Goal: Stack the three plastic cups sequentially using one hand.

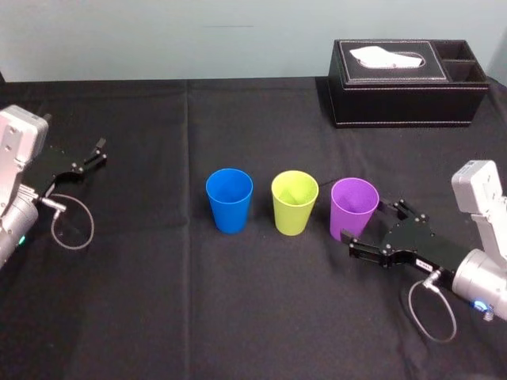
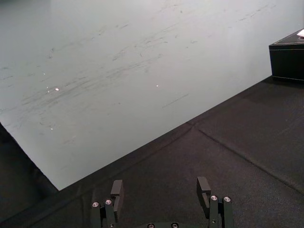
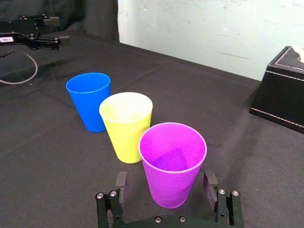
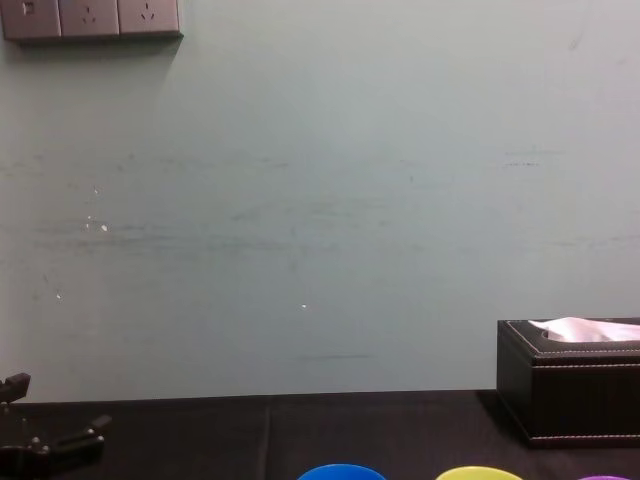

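While right gripper (image 1: 373,227) gapes, purple cup (image 1: 354,206) stands btwn its fingers (upright).

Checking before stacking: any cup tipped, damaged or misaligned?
Nothing odd. Blue cup, lime cup and purple cup stand upright in a row; right gripper, jaws open, flanks the purple one; left gripper idles at far left.

Black stitched tissue box (image 1: 408,83) far right on black tablecloth (image 1: 158,301), white tissue (image 1: 388,58) poking out. Wall sockets (image 4: 90,18) top left, probably three.
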`<action>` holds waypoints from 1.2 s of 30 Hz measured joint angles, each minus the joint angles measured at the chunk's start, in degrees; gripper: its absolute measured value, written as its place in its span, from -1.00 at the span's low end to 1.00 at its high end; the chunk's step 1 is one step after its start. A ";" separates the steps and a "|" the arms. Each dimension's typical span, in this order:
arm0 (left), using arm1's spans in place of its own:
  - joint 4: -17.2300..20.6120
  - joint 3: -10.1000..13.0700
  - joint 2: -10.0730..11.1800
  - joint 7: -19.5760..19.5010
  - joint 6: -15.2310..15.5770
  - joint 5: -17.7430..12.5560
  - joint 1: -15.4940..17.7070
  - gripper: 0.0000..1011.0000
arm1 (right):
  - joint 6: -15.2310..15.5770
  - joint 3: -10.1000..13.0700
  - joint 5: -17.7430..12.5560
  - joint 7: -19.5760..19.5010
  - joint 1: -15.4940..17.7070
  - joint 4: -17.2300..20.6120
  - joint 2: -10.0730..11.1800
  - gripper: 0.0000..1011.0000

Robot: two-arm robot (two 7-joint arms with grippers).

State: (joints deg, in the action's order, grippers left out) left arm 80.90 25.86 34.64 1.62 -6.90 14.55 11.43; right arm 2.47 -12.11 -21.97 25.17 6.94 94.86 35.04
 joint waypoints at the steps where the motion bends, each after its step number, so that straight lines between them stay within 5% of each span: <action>1: 0.00 0.00 0.00 0.00 0.00 0.00 0.00 1.00 | 0.10 -0.20 0.13 0.06 -0.32 -0.21 -0.11 0.99; 36: 0.00 0.00 0.00 0.00 0.00 0.00 0.00 1.00 | 0.41 -1.84 0.46 -0.52 -3.55 -3.28 -2.44 0.99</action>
State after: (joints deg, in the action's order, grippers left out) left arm 80.90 25.86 34.65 1.62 -6.91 14.55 11.43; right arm 2.88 -13.95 -21.50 24.65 3.39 91.58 32.60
